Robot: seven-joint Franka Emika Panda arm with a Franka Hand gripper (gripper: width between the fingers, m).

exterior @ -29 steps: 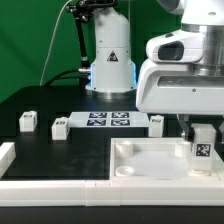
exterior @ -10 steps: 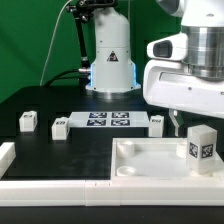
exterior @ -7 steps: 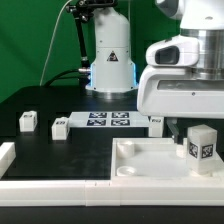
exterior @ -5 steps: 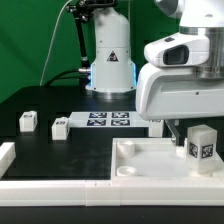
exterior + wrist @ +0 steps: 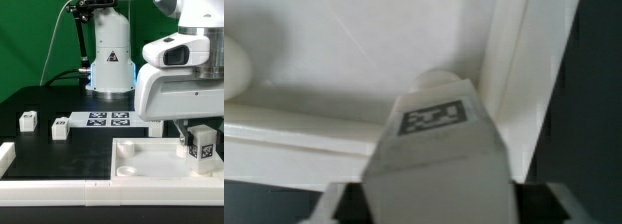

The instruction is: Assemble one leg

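Observation:
The leg [image 5: 203, 146], a small white block with a black-and-white tag, stands upright in the near right corner of the large white panel [image 5: 150, 160] in the exterior view. My gripper [image 5: 197, 132] hangs right over it, one finger beside the leg's left face. In the wrist view the leg [image 5: 438, 130] fills the space between my fingers [image 5: 345, 203], with a black finger pad on each side. The jaws are open and straddle the leg without pressing on it. My gripper [image 5: 438, 208] shows in the wrist view.
Three more small white legs lie on the black table: two at the exterior view's left [image 5: 28, 121] [image 5: 60, 127] and one by the marker board's right end [image 5: 156, 121]. The marker board [image 5: 105, 120] lies in front of the robot base [image 5: 110, 60]. A white rail [image 5: 40, 185] runs along the front.
The gripper let go of the leg and opened wider around it. The leg stays standing on the panel.

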